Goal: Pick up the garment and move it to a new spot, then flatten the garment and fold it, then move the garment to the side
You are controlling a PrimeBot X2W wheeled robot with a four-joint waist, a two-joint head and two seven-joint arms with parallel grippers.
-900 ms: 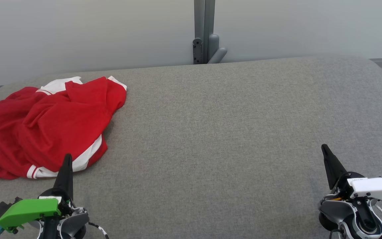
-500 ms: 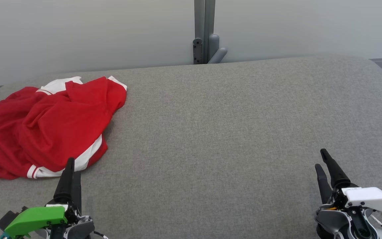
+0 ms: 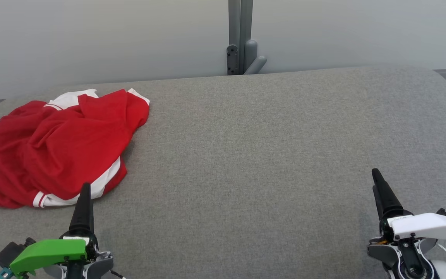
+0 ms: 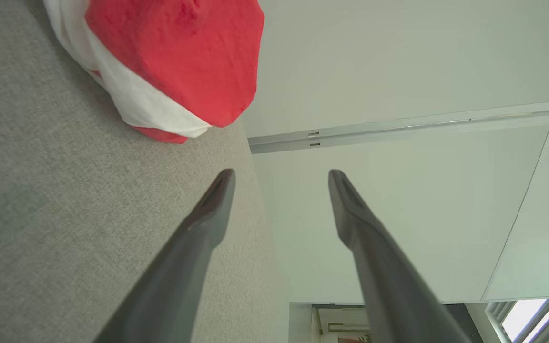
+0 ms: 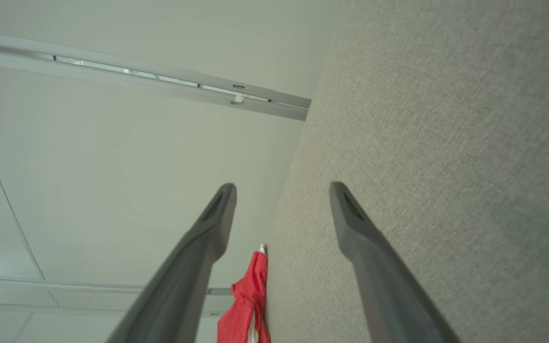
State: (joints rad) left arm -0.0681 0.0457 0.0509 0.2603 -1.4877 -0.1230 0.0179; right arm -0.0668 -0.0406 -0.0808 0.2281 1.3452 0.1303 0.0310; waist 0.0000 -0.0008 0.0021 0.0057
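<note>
From where I stand, the garment (image 3: 52, 147), red with white bands, lies crumpled in a heap at the far left of the grey fabric-covered table (image 3: 254, 155), one white-edged corner reaching toward the pale wall (image 3: 91, 38) behind. The left gripper (image 3: 85, 190) sits at the near left edge of the table, pointing toward the heap's near hem. In the left wrist view its fingers (image 4: 198, 238) stand spread with nothing between them, and the cloth lies close ahead of the tips but apart from them. The right gripper (image 3: 376, 174) rests well away at the near right, over bare fabric, its fingers likewise spread and empty. A grey post (image 3: 240, 38) rises behind the table's far edge.
</note>
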